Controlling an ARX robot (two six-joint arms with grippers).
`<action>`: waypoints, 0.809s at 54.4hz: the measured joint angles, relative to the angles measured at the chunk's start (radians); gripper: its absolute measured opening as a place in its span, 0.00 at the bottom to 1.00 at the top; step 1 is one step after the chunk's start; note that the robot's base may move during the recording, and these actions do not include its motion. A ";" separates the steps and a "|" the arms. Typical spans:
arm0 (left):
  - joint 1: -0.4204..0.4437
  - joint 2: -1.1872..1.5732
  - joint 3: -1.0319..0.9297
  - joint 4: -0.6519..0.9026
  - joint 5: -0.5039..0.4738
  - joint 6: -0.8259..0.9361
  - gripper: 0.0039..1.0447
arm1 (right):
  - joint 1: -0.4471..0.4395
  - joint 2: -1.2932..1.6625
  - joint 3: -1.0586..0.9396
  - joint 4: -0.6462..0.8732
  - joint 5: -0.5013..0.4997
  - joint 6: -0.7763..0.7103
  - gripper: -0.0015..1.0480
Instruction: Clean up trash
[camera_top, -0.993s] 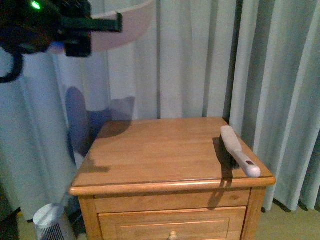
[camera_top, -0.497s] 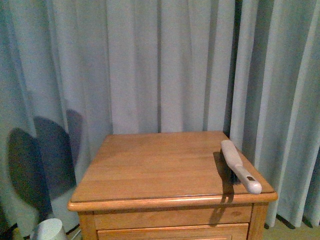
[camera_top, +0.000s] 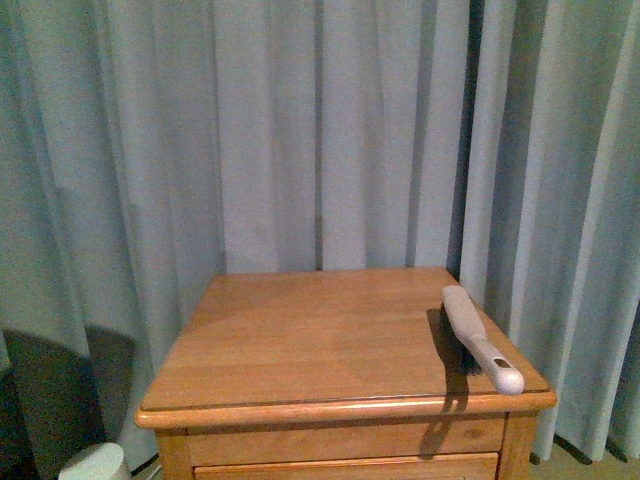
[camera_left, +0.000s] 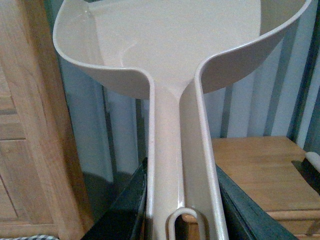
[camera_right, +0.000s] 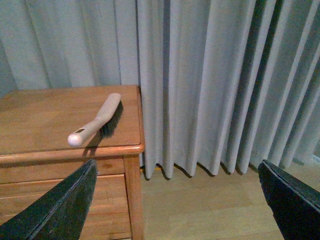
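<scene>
Firstly, on the left, the left gripper (camera_left: 179, 167) has its two dark jaws closed tight against the long handle of a pinkish-beige dustpan (camera_left: 165, 45). The handle runs straight between them and the wide scoop tips away from the wrist camera, towards the curtains. A wooden cabinet (camera_left: 25, 125) stands beside it.

From the front camera, a white round object (camera_top: 92, 462) peeks up low on the left. In the middle is a wooden nightstand (camera_top: 300, 340) in front of pale grey curtains (camera_top: 300, 130). A brush (camera_top: 478, 335) with a light handle and dark bristles lies along the top's right edge.

On the right, the right gripper (camera_right: 175, 200) hangs above a wooden floor (camera_right: 200, 220) beside the nightstand, its jaws spread wide with nothing between them.

No view shows the trash, so I cannot tell where it is.
</scene>
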 joint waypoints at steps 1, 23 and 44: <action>0.004 -0.004 -0.006 0.000 0.004 -0.002 0.27 | 0.000 0.000 0.000 0.000 0.000 0.000 0.93; 0.019 -0.015 -0.028 -0.003 0.022 -0.026 0.27 | 0.231 0.290 0.062 0.101 0.594 -0.121 0.93; 0.019 -0.016 -0.028 -0.003 0.021 -0.026 0.27 | 0.196 1.093 0.675 -0.038 0.273 0.111 0.93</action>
